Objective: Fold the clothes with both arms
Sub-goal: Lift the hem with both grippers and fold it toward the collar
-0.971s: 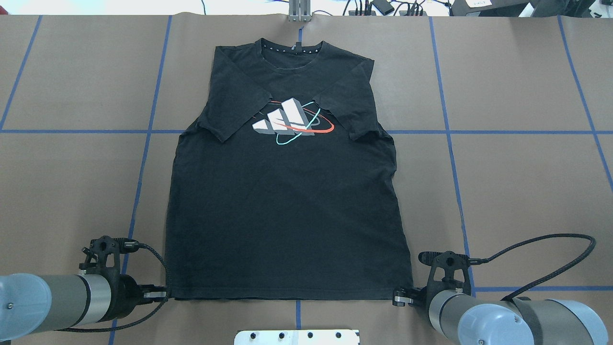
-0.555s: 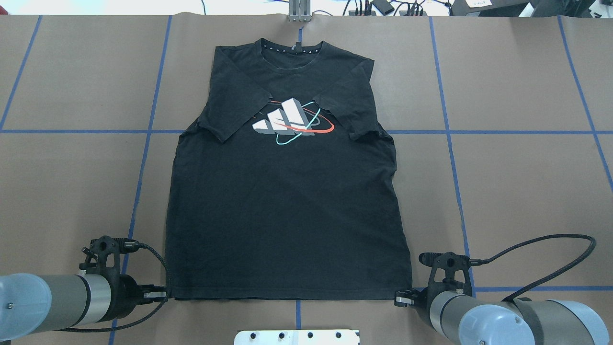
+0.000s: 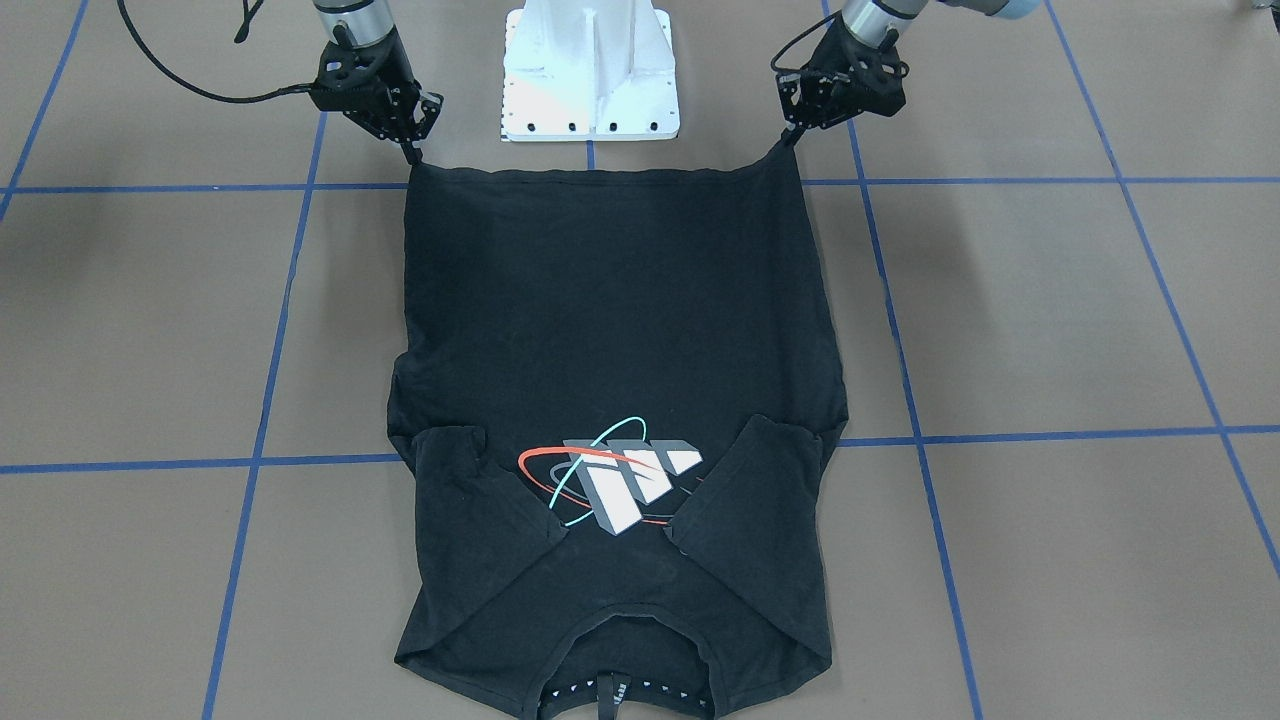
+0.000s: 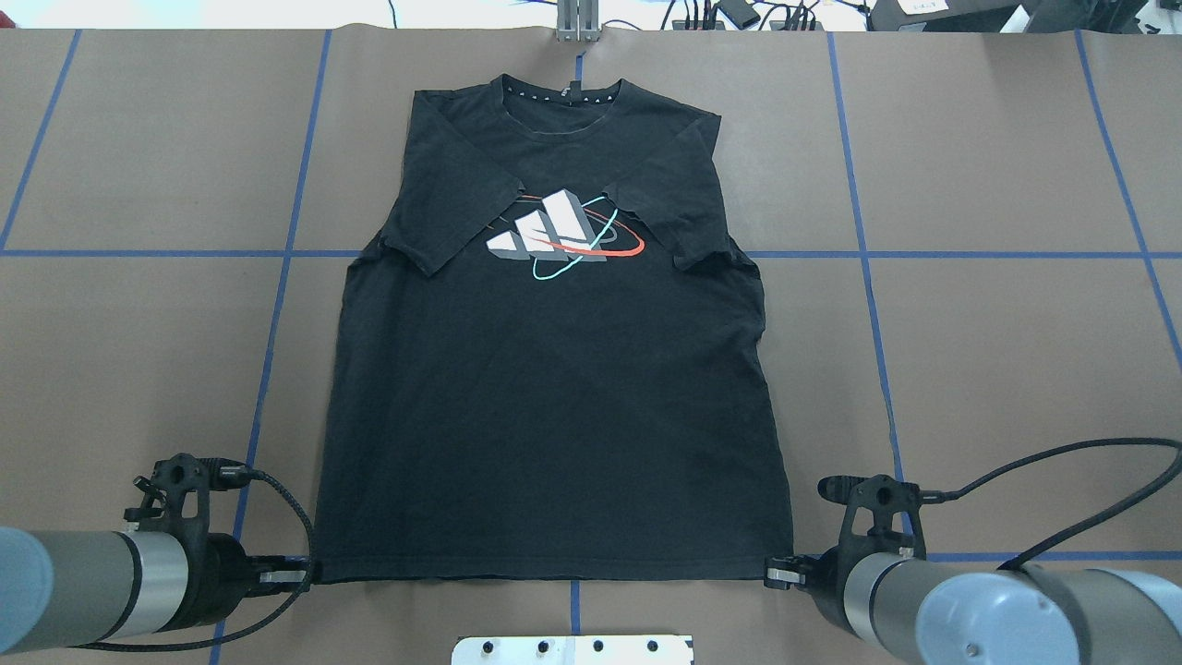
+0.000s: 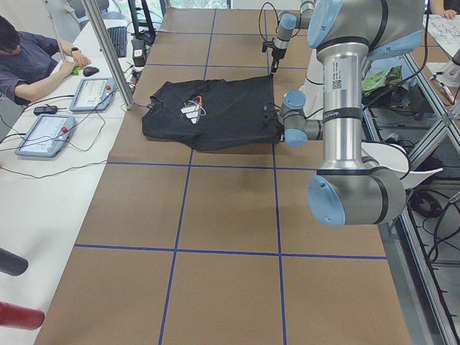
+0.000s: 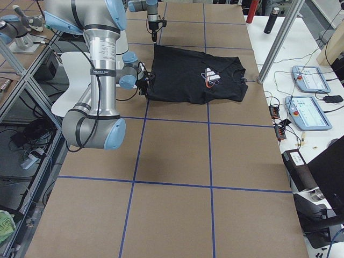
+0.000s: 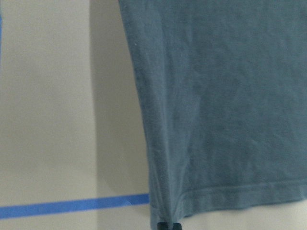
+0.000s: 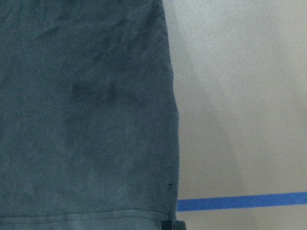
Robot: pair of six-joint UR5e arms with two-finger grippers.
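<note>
The black T-shirt lies face up on the brown table, collar at the far side, both sleeves folded in over the chest graphic. My left gripper is shut on the near left hem corner. My right gripper is shut on the near right hem corner. In the front-facing view the left gripper and the right gripper hold the corners slightly raised, with the hem sagging between them. The left wrist view shows the shirt pinched at the fingertips. The right wrist view shows the shirt the same way.
The white pedestal base stands just behind the hem, between the arms. Blue tape lines cross the table. A metal post stands at the far edge. An operator and tablets are beyond the far side.
Both arms have risen slightly. The hem has been lifted at its corners.
</note>
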